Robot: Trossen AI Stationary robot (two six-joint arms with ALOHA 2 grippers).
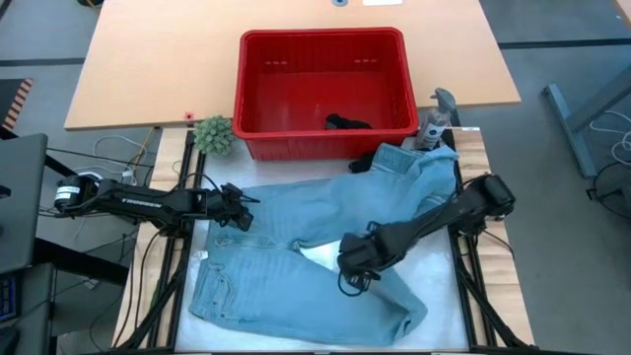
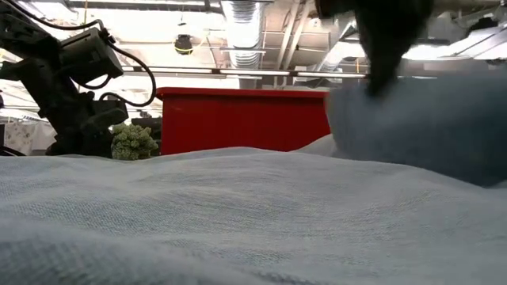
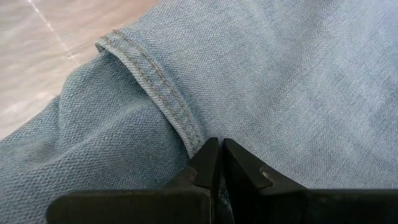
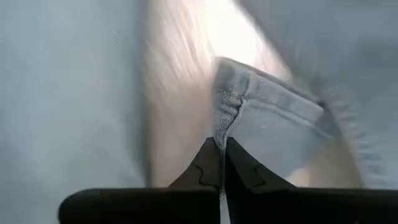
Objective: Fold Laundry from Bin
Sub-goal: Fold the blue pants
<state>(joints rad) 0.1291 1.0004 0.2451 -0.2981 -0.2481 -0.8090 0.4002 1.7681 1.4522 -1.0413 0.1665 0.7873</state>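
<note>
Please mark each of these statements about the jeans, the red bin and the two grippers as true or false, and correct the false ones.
1. The jeans lie inside the bin. False: they are spread on the table in front of it.
2. The left gripper is shut on the jeans. True.
3. The bin is empty. False: a dark garment lies in it.
4. The right gripper is shut on the jeans. True.
5. A small green plant stands beside the bin. True.

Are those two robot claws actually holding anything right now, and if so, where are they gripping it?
Both hold the light blue jeans. The left gripper pinches a stitched hem edge; the right gripper pinches a seamed edge near the middle of the jeans.
</note>
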